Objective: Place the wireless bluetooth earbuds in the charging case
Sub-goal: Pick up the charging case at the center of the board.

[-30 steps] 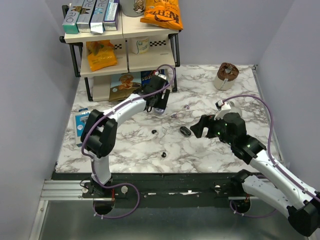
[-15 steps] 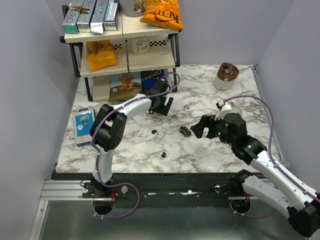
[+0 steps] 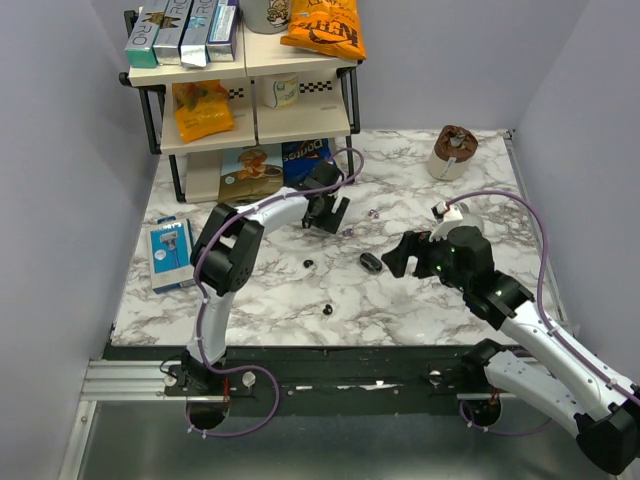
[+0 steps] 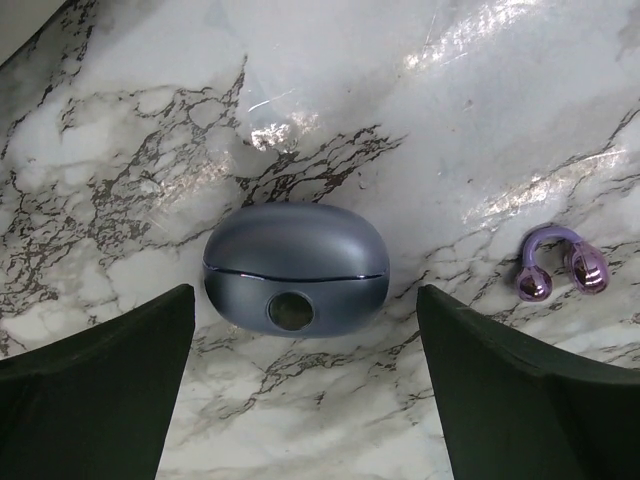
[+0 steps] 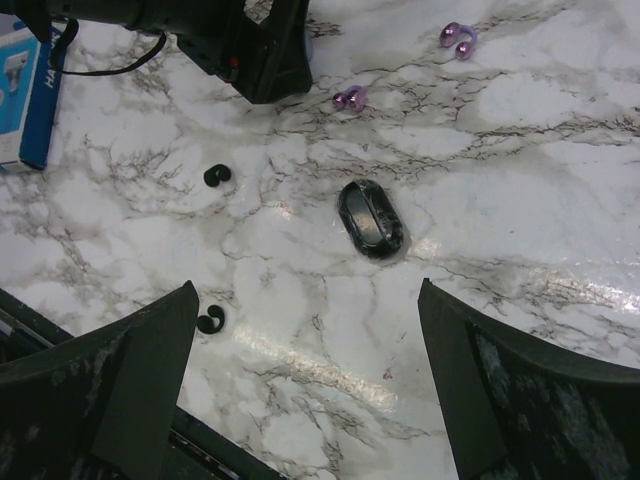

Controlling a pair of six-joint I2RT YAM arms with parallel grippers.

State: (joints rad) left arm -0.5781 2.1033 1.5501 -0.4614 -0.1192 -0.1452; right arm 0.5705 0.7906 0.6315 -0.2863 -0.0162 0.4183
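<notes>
Two tiny glossy black earbuds lie on the marble: one (image 3: 308, 264) (image 5: 216, 175) in the middle, one (image 3: 327, 310) (image 5: 210, 320) nearer the front edge. A black oval case (image 3: 371, 262) (image 5: 370, 218) lies just left of my right gripper (image 3: 397, 256) (image 5: 308, 300), which is open, empty and hovers above the table. A closed blue-grey case (image 4: 295, 268) lies between the open fingers of my left gripper (image 3: 326, 212) (image 4: 305, 340), which touches nothing. That case is hidden under the gripper in the top view.
Two lilac ear clips (image 3: 373, 212) (image 3: 348, 232) (image 4: 560, 268) lie right of the left gripper. A snack shelf (image 3: 250, 110) stands at the back left, a blue box (image 3: 168, 254) at the left edge, and a brown cup (image 3: 452, 152) at the back right.
The left arm's elbow has swung to the right and its gripper has shifted slightly right, over the blue-grey case. The right arm has not moved.
</notes>
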